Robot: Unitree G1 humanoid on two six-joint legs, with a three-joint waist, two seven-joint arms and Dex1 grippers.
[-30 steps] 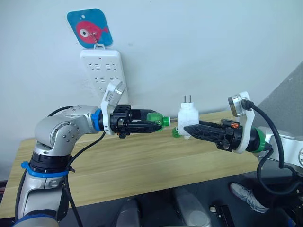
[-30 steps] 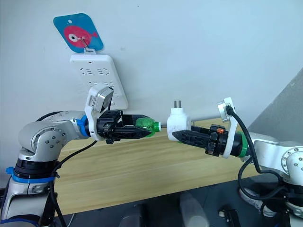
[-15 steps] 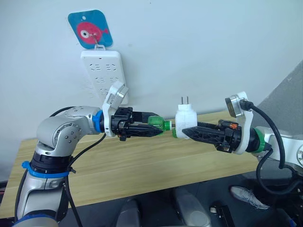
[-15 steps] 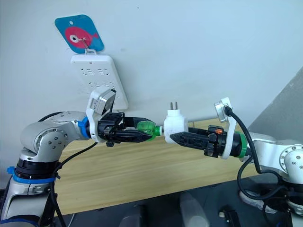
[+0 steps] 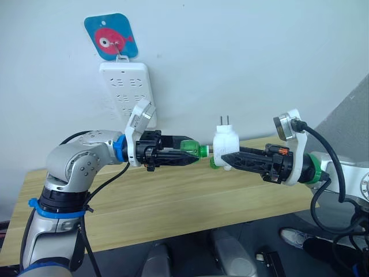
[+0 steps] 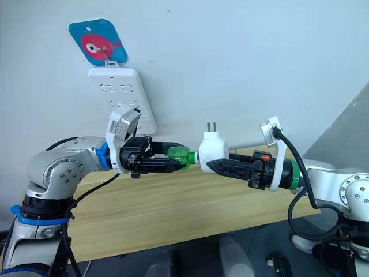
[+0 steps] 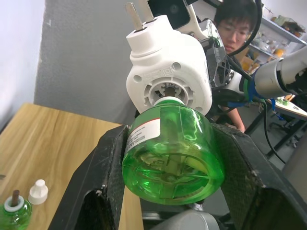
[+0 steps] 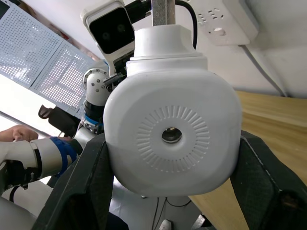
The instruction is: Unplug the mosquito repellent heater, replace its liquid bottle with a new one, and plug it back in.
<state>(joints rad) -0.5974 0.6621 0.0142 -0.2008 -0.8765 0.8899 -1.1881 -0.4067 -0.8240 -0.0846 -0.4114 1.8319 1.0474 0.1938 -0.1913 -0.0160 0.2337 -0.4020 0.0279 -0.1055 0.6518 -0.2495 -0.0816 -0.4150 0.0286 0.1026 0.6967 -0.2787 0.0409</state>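
Observation:
My right gripper [image 5: 225, 158] is shut on the white mosquito repellent heater [image 5: 226, 141], holding it above the table with its two prongs pointing up. My left gripper [image 5: 191, 156] is shut on a green liquid bottle [image 5: 193, 149] lying level, neck toward the heater. In the left wrist view the bottle [image 7: 170, 148] has its neck at the round opening in the heater's underside [image 7: 165, 72]. The right wrist view faces the heater's domed front [image 8: 170, 134]. A second green bottle [image 7: 13, 213] and a white cap [image 7: 38, 191] stand on the table.
A white power strip [image 5: 127, 92] hangs on the wall under a blue fish tag [image 5: 109, 36], above and behind my left arm. The wooden table [image 5: 173, 199] runs below both arms. A person [image 7: 237, 26] is in the background of the left wrist view.
The gap between bottle and heater has narrowed: my left gripper brought the bottle right and my right gripper brought the heater slightly left, until the neck is just short of the heater.

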